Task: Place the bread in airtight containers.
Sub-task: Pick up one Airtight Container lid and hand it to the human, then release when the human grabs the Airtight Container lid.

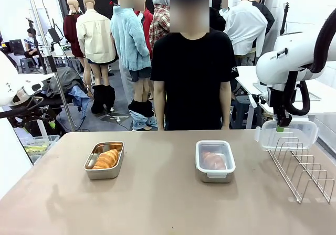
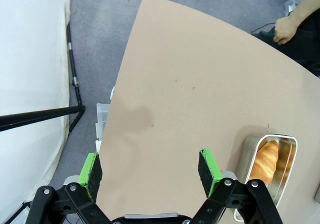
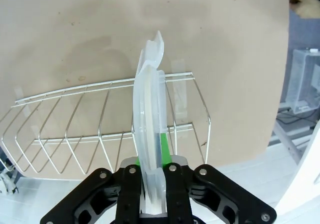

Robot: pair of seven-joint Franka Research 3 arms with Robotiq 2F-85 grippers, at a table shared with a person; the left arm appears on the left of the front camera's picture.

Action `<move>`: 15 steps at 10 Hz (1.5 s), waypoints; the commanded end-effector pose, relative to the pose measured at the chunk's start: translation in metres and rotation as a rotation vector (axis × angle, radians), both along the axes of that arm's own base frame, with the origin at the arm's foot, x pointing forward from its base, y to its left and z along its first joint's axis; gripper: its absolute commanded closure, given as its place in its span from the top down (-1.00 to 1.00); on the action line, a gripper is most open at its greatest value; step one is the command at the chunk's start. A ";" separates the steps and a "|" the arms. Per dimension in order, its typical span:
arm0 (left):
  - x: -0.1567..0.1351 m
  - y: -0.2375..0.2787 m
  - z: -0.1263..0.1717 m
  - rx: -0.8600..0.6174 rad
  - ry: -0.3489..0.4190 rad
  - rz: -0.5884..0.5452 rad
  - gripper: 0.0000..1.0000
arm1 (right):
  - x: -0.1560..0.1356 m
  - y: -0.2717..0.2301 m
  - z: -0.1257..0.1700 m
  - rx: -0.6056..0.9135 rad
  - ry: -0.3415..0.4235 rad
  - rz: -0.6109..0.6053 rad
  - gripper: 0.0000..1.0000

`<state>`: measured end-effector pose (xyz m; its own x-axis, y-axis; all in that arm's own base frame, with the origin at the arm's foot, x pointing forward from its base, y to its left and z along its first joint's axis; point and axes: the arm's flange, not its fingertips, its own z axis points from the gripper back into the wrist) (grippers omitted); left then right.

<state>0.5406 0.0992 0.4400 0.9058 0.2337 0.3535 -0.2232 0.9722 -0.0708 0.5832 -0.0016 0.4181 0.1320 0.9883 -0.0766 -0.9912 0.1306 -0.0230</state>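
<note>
The right arm reaches in over the table's right edge, its gripper [image 1: 283, 126] pointing down with the jaws clamped on a lid [image 3: 148, 129] held on edge. The left gripper [image 2: 150, 171] hovers above the table's left edge, jaws wide apart and empty.

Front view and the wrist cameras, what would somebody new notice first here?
Probably the right gripper, shut on a clear plastic lid standing edge-up in the wire rack at the table's right end. Next, two steel tins mid-table: the open tin on the left shows a golden croissant, while the covered tin has its lid on. The left gripper hangs open above bare table near the open tin.
</note>
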 end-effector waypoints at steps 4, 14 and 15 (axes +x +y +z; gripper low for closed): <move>-0.001 0.001 0.002 0.011 -0.004 0.000 1.00 | 0.000 0.000 0.000 0.000 0.000 0.000 -1.00; -0.001 0.001 0.002 0.011 -0.004 0.000 1.00 | 0.047 0.031 0.174 0.336 0.126 -0.625 -1.00; -0.001 0.001 0.002 0.011 -0.004 0.000 1.00 | 0.065 0.035 0.182 0.411 0.174 -0.765 -1.00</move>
<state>0.5406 0.0992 0.4400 0.9058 0.2337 0.3535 -0.2232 0.9722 -0.0708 0.6056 0.0300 0.5941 0.6852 0.7158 0.1349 -0.7230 0.6458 0.2453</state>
